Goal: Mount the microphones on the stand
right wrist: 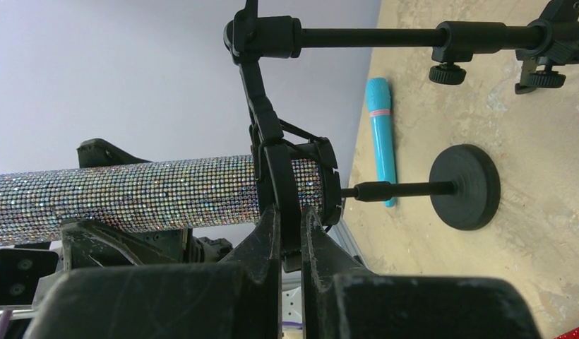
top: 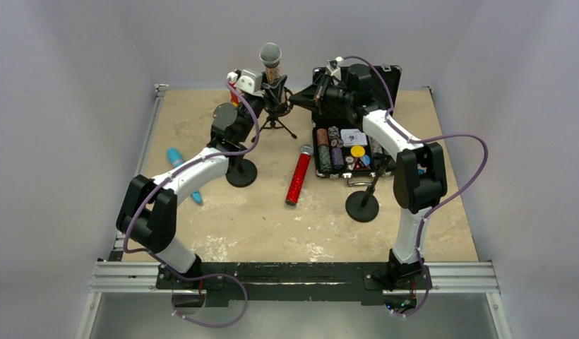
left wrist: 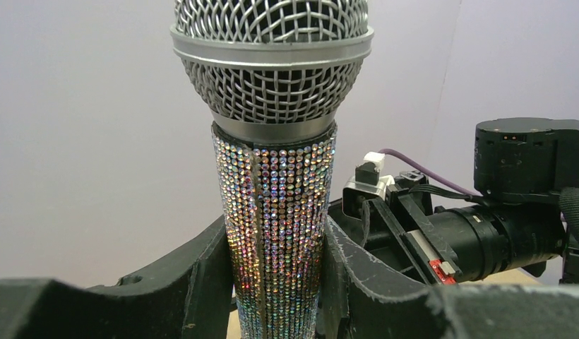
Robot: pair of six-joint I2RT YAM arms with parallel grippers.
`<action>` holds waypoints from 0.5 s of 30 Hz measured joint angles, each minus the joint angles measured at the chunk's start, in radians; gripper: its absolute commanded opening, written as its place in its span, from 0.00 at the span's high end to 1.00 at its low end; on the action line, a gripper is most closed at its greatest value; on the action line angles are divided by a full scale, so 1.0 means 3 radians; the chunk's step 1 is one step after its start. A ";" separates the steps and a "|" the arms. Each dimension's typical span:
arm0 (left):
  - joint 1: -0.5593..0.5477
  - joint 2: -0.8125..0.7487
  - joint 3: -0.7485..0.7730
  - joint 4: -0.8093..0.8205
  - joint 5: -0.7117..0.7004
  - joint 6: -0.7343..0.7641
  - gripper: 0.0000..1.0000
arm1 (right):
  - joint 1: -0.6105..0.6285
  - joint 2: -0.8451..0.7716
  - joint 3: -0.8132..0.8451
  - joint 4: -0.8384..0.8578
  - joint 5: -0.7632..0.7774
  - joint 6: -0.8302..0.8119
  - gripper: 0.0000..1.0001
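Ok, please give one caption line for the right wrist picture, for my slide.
Right gripper pinches the stand clip that rings the silver-glitter microphone; the light-blue microphone lies on the table beyond.

text: none legible in any view | top view: white card in the open chip case on the bench carries dark marks, too small to read | wrist views: no lettering readable

— Anything off-task within my reach?
— I note an open black case at the far right, lid raised. Inside it: stacked poker chips, a yellow disc and a white card.
— Else?
— Scuffed beige tabletop; aluminium rail along the near edge.
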 measured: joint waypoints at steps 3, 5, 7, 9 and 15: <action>0.0000 -0.0018 -0.0042 0.0005 0.0019 -0.0010 1.00 | 0.0000 0.0000 -0.0018 0.0034 -0.0031 0.0032 1.00; 0.0000 -0.0019 -0.0043 0.0005 0.0028 -0.0028 1.00 | -0.0004 0.0000 -0.0025 0.0057 -0.0052 0.0060 1.00; 0.0001 -0.0018 -0.0038 0.0001 0.0031 -0.0036 1.00 | -0.0009 0.0000 -0.0041 0.0092 -0.0065 0.0104 1.00; 0.0001 -0.0015 0.0010 -0.0046 0.0034 -0.0039 0.98 | -0.0011 0.0000 -0.0062 0.0134 -0.0070 0.0149 1.00; 0.0009 -0.0061 0.0084 -0.0223 0.0045 -0.0095 0.53 | -0.0018 0.0000 -0.0078 0.0170 -0.0074 0.0189 1.00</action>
